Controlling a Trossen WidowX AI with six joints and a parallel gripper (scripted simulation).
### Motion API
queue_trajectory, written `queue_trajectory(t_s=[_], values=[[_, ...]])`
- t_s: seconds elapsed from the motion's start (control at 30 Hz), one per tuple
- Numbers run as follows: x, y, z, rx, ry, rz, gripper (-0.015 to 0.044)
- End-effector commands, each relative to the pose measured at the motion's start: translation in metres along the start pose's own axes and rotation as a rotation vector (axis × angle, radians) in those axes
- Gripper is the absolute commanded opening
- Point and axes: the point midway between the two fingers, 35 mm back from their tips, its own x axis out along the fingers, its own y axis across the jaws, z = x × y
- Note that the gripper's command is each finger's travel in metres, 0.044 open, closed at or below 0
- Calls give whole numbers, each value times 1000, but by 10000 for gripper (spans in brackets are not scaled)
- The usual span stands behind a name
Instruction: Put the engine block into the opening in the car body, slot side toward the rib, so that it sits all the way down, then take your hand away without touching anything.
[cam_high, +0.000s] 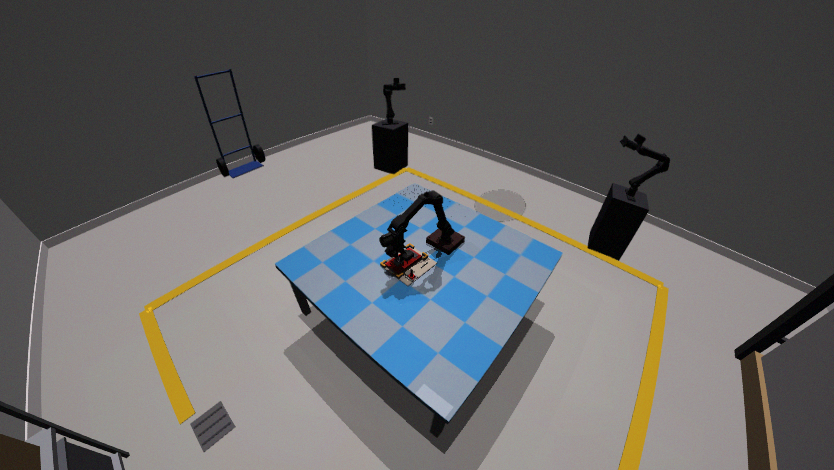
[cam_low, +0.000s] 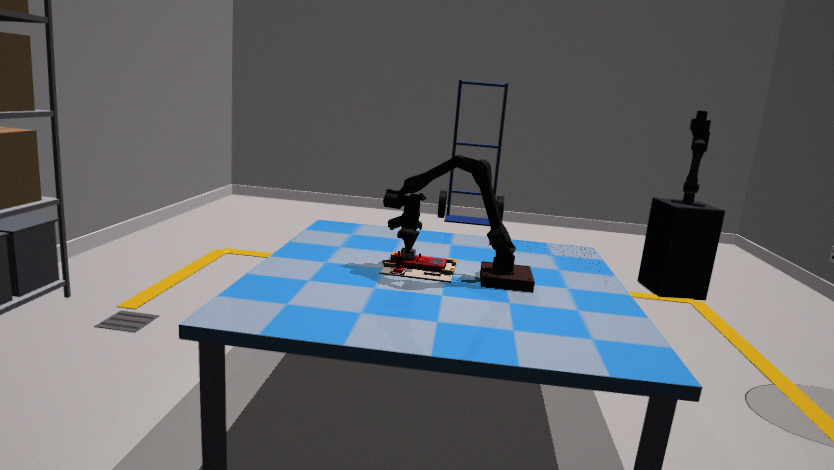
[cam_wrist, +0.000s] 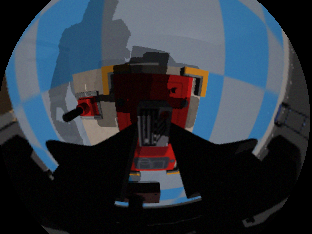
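The red car body (cam_high: 413, 255) (cam_low: 430, 262) (cam_wrist: 182, 100) lies on a pale board (cam_high: 424, 269) (cam_low: 426, 273) in the middle of the checkered table (cam_high: 443, 326) (cam_low: 443, 326). My gripper (cam_high: 401, 255) (cam_low: 407, 252) (cam_wrist: 155, 136) points straight down over the body's left end and is shut on the grey engine block (cam_wrist: 154, 128), which sits low in the body's opening. In the wrist view the block shows between the dark fingers, with red body around it. How deep the block sits cannot be told.
The arm's dark base (cam_high: 445, 239) (cam_low: 506, 276) stands on the table right of the board. A small red part (cam_wrist: 87, 107) lies in front of the body. Off the table stand two black pedestals with arms (cam_high: 389, 143) (cam_high: 618, 218) and a blue hand truck (cam_high: 230, 125).
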Motion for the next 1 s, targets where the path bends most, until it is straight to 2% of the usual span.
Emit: queue_trajectory(t_s=[0.0, 0.97], values=[[1, 1, 0, 4, -1, 4, 158], [8, 1, 0, 2, 0, 4, 158]])
